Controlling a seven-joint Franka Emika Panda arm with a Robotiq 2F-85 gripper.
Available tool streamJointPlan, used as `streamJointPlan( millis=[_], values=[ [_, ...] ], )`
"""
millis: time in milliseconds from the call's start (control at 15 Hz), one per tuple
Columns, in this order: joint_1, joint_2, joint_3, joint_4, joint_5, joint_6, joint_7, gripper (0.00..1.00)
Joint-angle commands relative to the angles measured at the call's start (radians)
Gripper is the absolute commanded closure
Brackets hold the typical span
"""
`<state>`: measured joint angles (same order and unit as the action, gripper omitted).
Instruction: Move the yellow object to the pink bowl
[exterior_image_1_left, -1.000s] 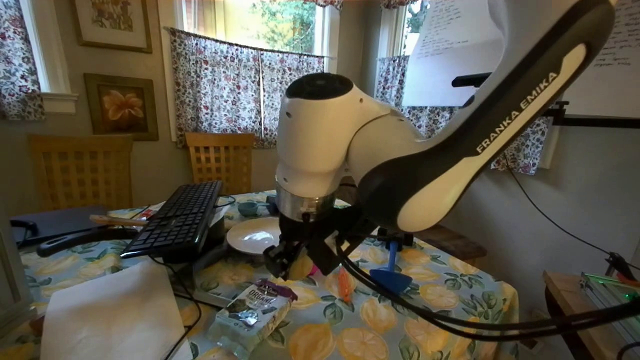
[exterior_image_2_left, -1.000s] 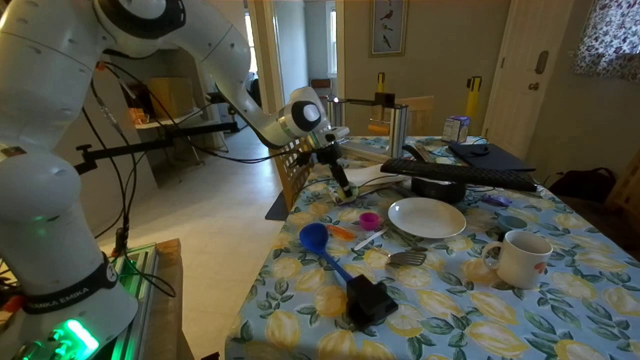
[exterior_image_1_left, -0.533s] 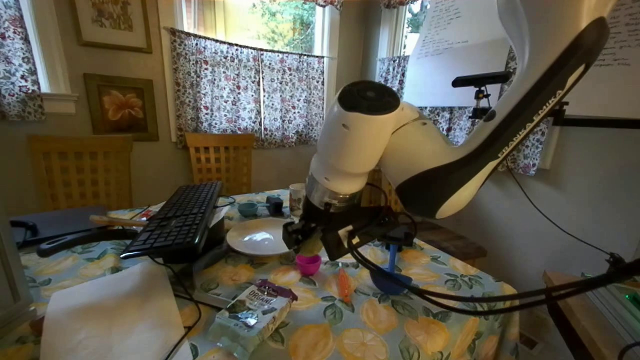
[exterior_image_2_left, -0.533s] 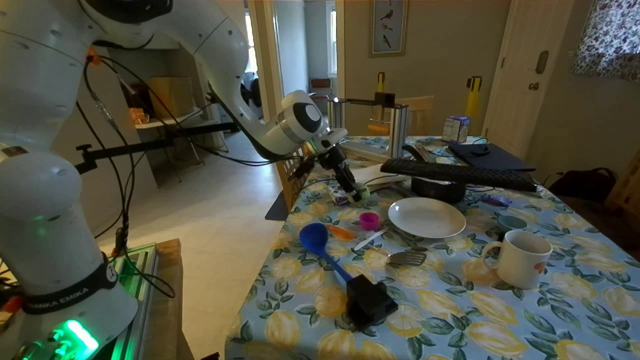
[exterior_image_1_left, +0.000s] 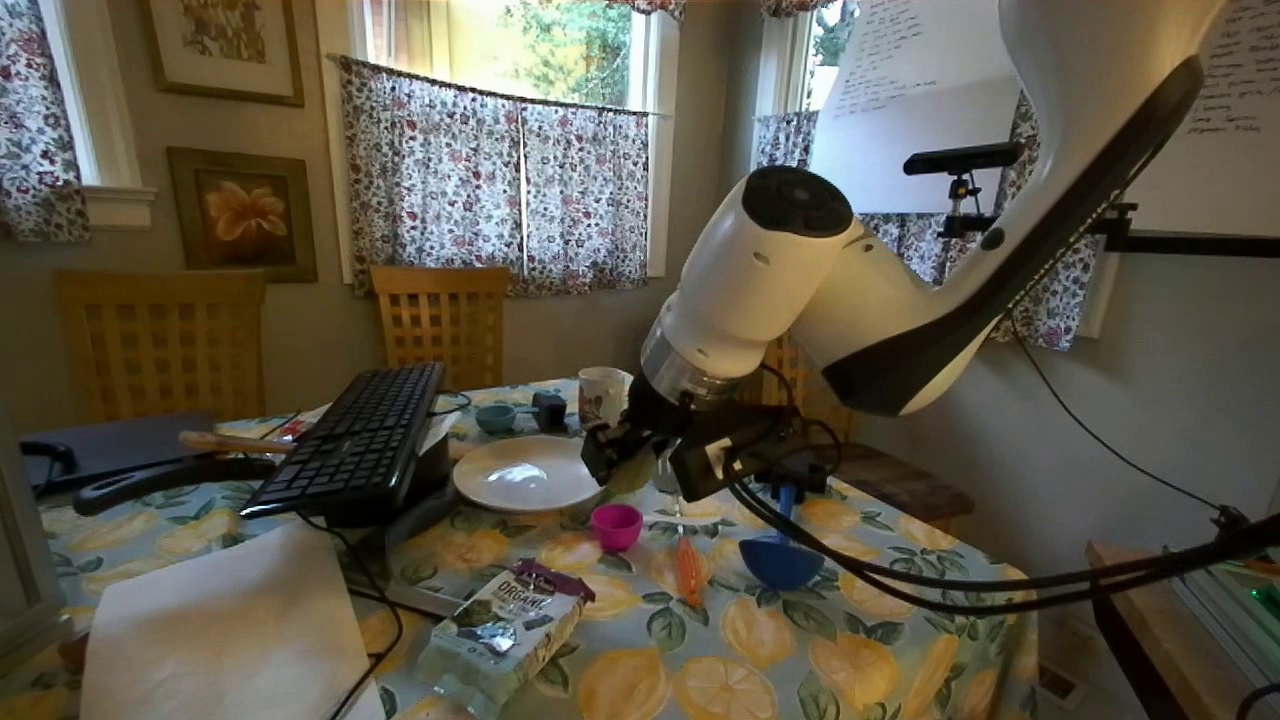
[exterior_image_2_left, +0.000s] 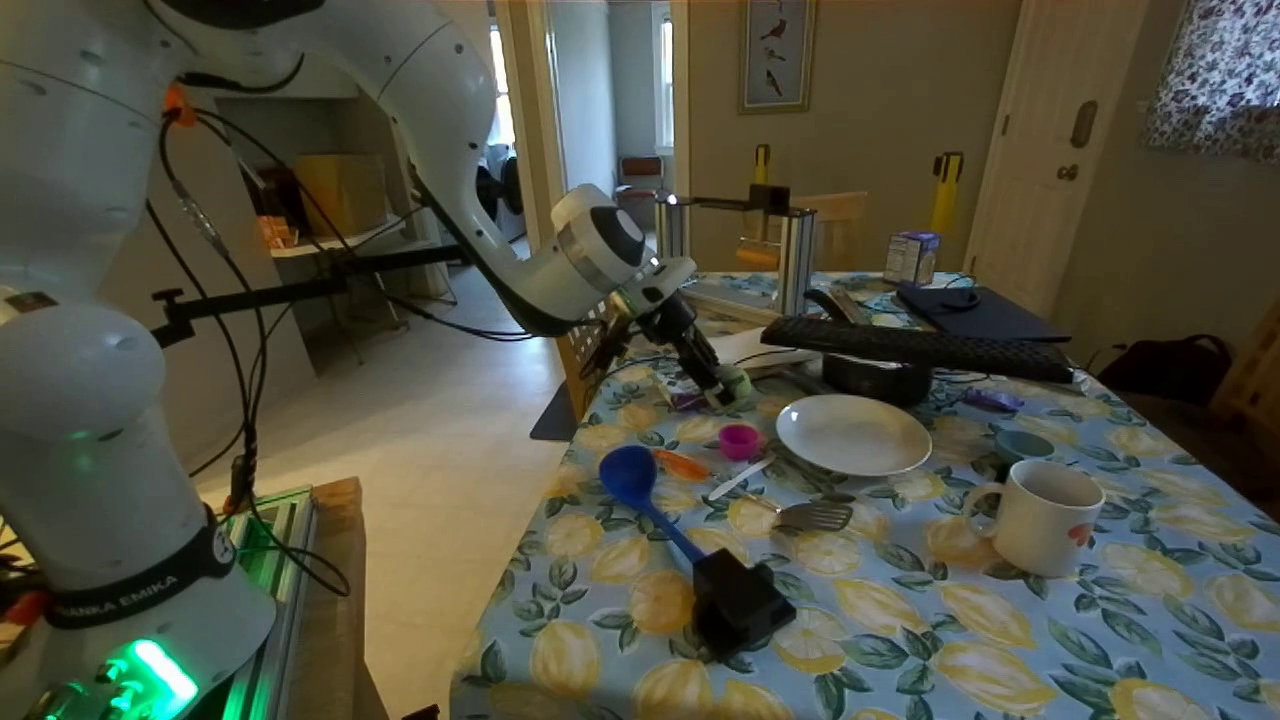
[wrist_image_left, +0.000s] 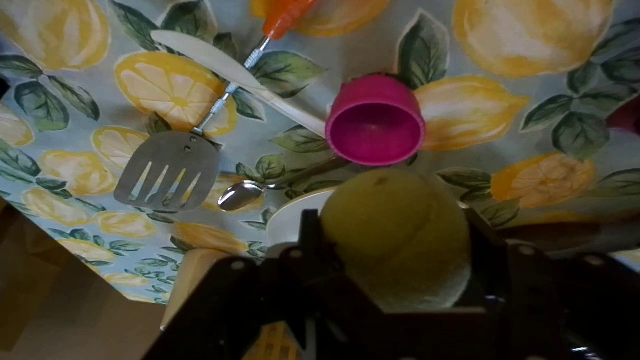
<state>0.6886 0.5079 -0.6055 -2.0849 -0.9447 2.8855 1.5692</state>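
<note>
1. The ball (wrist_image_left: 395, 235) is grasped by the hand (exterior_image_1_left: 645, 472), off the bench (exterior_image_2_left: 900, 640) and apart from the pink bowl (exterior_image_1_left: 617, 538).
2. Within the last second the hand has been tilted further and the ball carried across; in an exterior view the unmoved pink bowl, mostly hidden earlier, is now fully seen, lower than the ball.
3. Transport is judged nearly complete, release not yet made.
4. Centring over the pink bowl cannot be confirmed; as the ball looks almost as wide, careful alignment seems needed.
</note>
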Motion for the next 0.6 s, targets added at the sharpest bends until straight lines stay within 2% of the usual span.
streamJointPlan(
  millis=[0, 533],
  values=[
    [0.008, 0.017, -0.050, -0.015, -0.067, 0.094, 0.050, 0.56],
    [-0.060, 0.105, -0.031, 0.021, -0.030, 0.246, -0.012, 0.56]
  ],
)
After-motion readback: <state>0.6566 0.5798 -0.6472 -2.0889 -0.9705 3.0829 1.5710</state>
